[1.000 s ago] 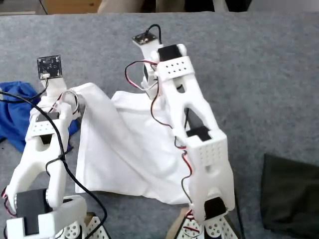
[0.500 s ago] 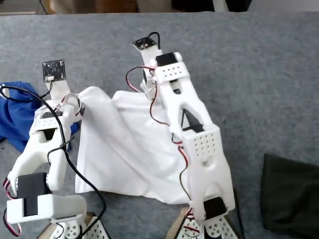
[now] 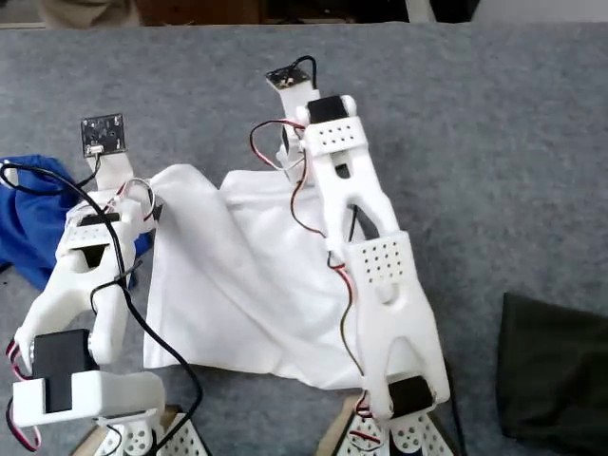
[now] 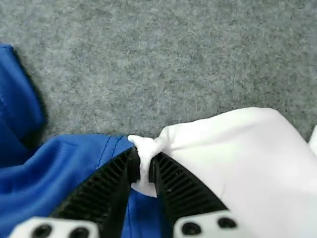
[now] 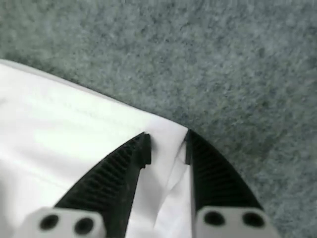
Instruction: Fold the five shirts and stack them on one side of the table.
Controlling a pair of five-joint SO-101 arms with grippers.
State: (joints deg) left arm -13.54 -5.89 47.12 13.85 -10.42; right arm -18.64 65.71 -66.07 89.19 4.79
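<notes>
Holding white shirt corner w/ my L claw, clamped tight. My R claw part-open astride its edge

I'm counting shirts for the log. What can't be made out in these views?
High view: blue shirt, cut by the edge, partly under the left arm.
High view: dark shirt, cut off at the corner.
High view: white shirt, part hidden under the right arm.
</notes>
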